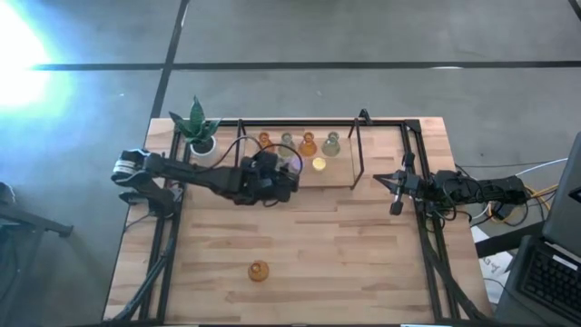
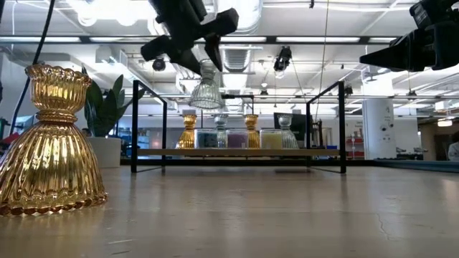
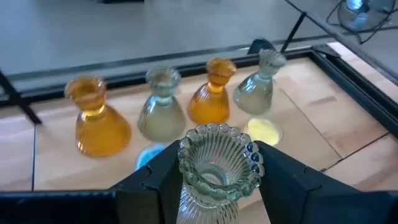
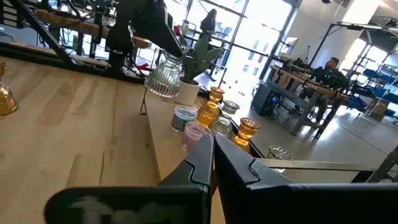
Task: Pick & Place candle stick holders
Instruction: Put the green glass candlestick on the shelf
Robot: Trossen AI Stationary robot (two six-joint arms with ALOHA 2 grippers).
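My left gripper (image 1: 284, 174) hangs over the table's middle, shut on a clear ribbed candle stick holder (image 2: 206, 92), just in front of a low wooden shelf (image 1: 340, 177). At the back of the shelf stand two amber holders (image 3: 96, 118) (image 3: 212, 93) and two olive-green ones (image 3: 160, 106) (image 3: 258, 87), each on its wide base. In front of them sit small round yellow (image 3: 264, 130) and blue (image 3: 148, 155) ones. Another amber holder (image 1: 259, 271) stands alone near the table's near edge. My right gripper (image 1: 397, 191) waits shut at the right. My left gripper pinches the clear holder's upper cup, just under the beaded rim (image 3: 186, 177), with one finger (image 3: 155, 183) on each side. The fingers come from the table's left, slanting down. The holder is lifted clear of the table, nearly upright, its bell-shaped base (image 2: 206, 97) hanging below the fingers.
A black metal frame (image 1: 359, 150) stands over the shelf, its posts at the shelf's ends. A white pot with a green plant (image 1: 198, 132) sits at the far left corner. Bare wood lies between the shelf and the lone amber holder.
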